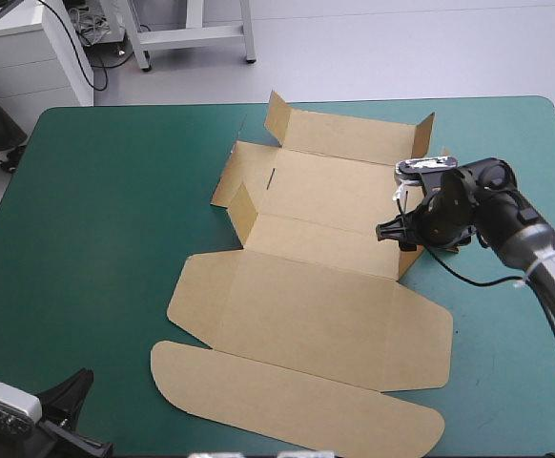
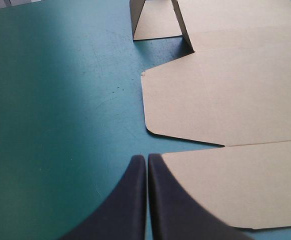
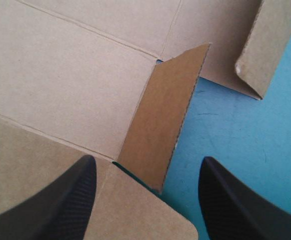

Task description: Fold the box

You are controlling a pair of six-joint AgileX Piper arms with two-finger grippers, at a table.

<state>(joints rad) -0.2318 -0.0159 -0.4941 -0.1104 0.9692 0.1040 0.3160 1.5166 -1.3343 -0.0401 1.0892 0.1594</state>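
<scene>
Two arms, one clear favourite: the right arm (image 1: 506, 215) is at the right side of the box (image 1: 306, 305), jaws spread wide, with the raised side flap (image 3: 165, 120) standing on edge between them. The box lies mid-surface (image 1: 96, 239), mostly flat. Its long axis runs from the rounded lid flap (image 1: 297, 405) nearest the robot to the upturned far wall (image 1: 354, 134). The left arm (image 1: 68, 396) sits off the box's near-left corner, jaws closed to a point, just beside the lid flap's edge. Nothing blocks the side flap. Folding it inward looks like the coming move, though the far wall's corner tab (image 3: 258, 50) stands close.
</scene>
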